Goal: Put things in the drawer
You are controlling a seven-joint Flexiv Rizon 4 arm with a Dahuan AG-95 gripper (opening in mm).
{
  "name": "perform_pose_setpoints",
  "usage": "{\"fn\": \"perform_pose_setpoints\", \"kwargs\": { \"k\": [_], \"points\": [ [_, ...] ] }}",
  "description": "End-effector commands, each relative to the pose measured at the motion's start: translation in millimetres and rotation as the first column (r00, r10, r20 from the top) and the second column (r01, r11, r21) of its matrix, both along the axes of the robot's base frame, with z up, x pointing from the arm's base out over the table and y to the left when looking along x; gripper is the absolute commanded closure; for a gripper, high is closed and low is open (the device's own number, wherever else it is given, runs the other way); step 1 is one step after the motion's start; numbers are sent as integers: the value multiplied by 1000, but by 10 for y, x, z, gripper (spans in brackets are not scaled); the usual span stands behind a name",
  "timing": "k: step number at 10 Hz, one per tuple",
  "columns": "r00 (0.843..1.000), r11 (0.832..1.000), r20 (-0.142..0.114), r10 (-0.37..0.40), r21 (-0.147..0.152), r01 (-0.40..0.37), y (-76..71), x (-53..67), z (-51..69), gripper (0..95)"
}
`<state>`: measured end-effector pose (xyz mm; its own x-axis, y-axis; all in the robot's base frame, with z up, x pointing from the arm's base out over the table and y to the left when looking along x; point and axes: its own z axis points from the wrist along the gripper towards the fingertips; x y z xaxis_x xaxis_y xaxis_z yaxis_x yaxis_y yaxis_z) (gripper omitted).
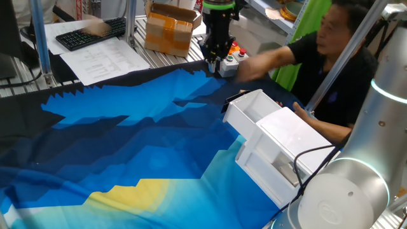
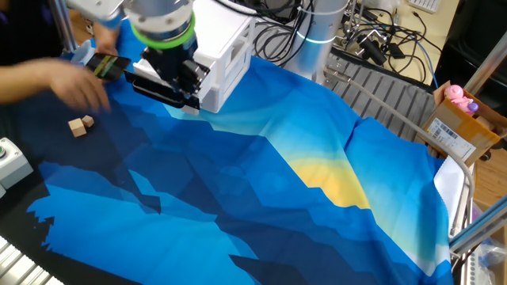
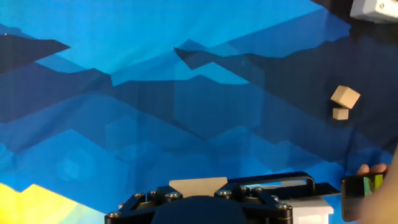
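Note:
Two light-tan wooden blocks lie together on the blue cloth: a cube [image 3: 345, 97] with a smaller piece [image 3: 340, 114] touching it, also in the other fixed view [image 2: 78, 125]. My gripper [image 2: 188, 104] hangs high over the cloth right beside the white cabinet [image 2: 226, 47], well apart from the blocks. Its jaws are partly open; a tan face shows at them in the hand view [image 3: 199, 185]. The cabinet's white drawer [image 1: 245, 107] stands pulled open. In one fixed view the gripper [image 1: 221, 67] is at the far edge and the blocks are hidden.
A person's arm [image 1: 267, 57] reaches over the cloth; the hand [image 2: 79, 83] holds a black and green object [image 2: 107, 65] near the blocks. A button box [image 2: 12, 162] sits at the cloth's edge. A cardboard box with orange tape [image 1: 168, 28] stands behind.

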<state>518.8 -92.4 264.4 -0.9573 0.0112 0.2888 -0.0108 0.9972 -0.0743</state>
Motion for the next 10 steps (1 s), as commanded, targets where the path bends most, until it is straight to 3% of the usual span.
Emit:
{"fn": "perform_pose_setpoints", "kwargs": {
  "k": [1,3,4,5,10],
  "points": [
    [1000,1000,25,-18,-8,18,-5,-24,-16,950],
    [999,999,28,-42,-6,43,-5,-24,-16,950],
    [997,998,42,-62,15,62,-5,-24,-16,950],
    [996,998,53,-67,6,67,-5,-24,-16,950],
    [996,997,47,-77,8,77,-5,-24,-16,950]
  ]
}}
